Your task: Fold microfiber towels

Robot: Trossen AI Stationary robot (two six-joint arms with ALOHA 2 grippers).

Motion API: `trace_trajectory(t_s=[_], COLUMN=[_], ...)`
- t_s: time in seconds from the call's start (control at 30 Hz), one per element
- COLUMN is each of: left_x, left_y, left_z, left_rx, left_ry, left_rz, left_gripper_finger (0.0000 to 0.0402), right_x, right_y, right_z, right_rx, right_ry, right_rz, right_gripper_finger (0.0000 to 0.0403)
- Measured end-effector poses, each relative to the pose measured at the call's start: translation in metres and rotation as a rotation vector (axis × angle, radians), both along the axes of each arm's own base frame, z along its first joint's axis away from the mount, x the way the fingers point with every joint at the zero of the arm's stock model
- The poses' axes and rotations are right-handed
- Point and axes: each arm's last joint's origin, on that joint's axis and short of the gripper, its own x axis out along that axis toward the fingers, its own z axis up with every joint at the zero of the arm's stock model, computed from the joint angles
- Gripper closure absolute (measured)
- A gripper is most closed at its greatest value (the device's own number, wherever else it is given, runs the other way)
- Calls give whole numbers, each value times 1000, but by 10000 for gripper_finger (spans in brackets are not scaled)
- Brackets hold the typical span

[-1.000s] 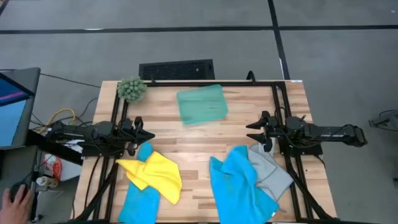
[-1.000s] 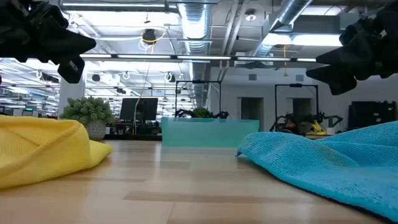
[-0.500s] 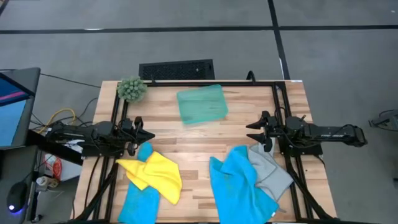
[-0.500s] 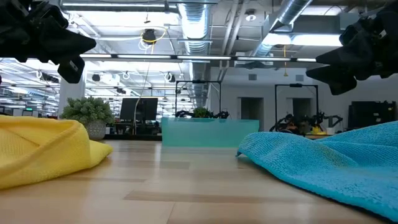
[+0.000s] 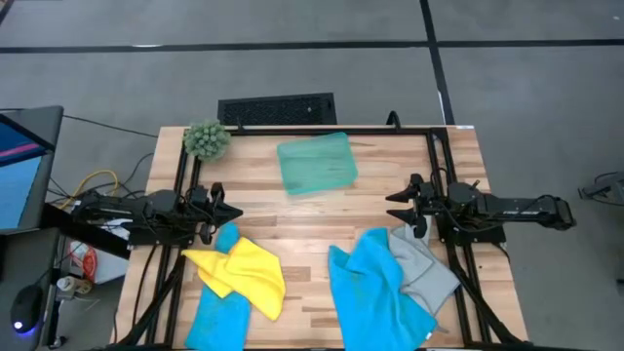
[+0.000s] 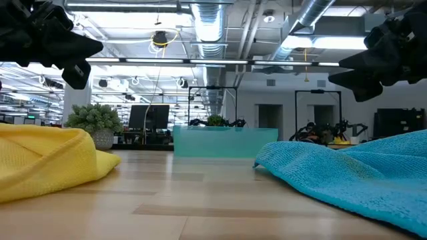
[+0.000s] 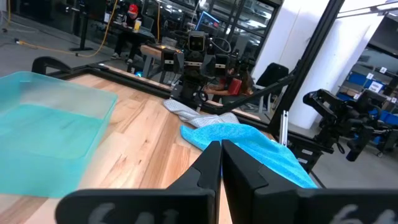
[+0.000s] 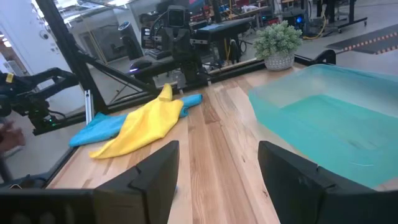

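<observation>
A crumpled yellow towel [image 5: 246, 272] lies at the near left, partly over a blue towel [image 5: 216, 318]. A second blue towel [image 5: 374, 289] lies crumpled at the near right, overlapping a light grey towel [image 5: 427, 268]. My left gripper [image 5: 232, 210] hovers at the table's left side, pointing level toward the right, shut with nothing in it [image 7: 221, 163]. My right gripper [image 5: 394, 205] hovers at the right side, pointing left, open with nothing between its fingers [image 8: 217, 167]. Both stand above the towels without touching them.
A translucent teal tray [image 5: 316, 163] sits on the wood at the far middle. A fuzzy green plant ball [image 5: 206, 139] stands at the far left corner. A black frame [image 5: 436, 166] rails the table's sides and far edge. Bare wood [image 5: 312, 234] lies between the two towel heaps.
A person's hand beside the table's near left corner has drawn back out of view. Both arms and all the towels have kept still.
</observation>
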Motion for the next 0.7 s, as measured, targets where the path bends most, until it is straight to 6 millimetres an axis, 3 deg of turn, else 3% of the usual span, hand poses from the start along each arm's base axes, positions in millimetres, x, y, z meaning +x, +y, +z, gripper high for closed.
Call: trace_trajectory(t_s=[0.47,0.6,0.7], left_x=[0,0,-1], left_y=[1,3,5], left_z=[0,3,6], left_rx=[-4,-22,-42], left_ry=[-4,-32,-68], left_rz=[29,120,158], left_gripper_finger=[397,397,397], right_x=[0,0,0], right_y=[0,1,0], right_z=[0,1,1], right_rx=[-74,151,202], right_ry=[-3,-8,-11], right_rz=[-1,-7,-28], right_gripper_finger=[159,159,159])
